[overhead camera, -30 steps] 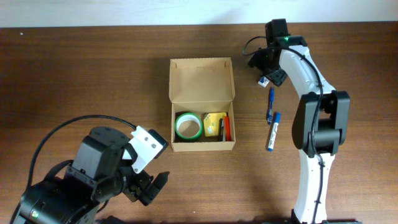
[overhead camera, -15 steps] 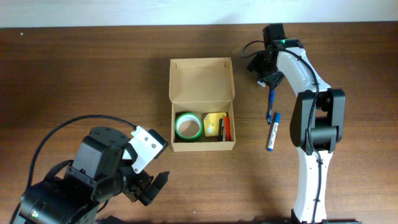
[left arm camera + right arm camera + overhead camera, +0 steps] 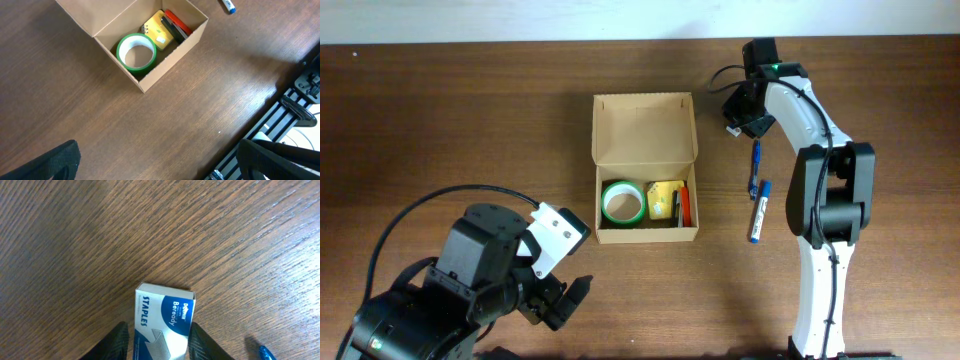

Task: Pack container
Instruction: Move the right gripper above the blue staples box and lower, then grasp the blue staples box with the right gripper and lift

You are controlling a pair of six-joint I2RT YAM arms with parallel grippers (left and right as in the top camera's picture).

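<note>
Staples box (image 3: pixel 162 325) betw R gripper (image 3: pixel 159 342) fingers, long axis running along them. Container (image 3: pixel 645 130) open, near, to left of those fingers. L gripper (image 3: pixel 160 152) wide open, empty.

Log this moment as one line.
right gripper: closing on staples box | left gripper: open, away from cardboard box | cardboard box: lid open, tape roll inside | pen, marker: on table, unpacked

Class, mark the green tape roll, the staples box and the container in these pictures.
green tape roll (image 3: pixel 120 52): left wrist view, left side of its ring.
staples box (image 3: pixel 162 325): right wrist view, printed top face.
container (image 3: pixel 643 125): overhead view, inside of its open flap lid.
</note>
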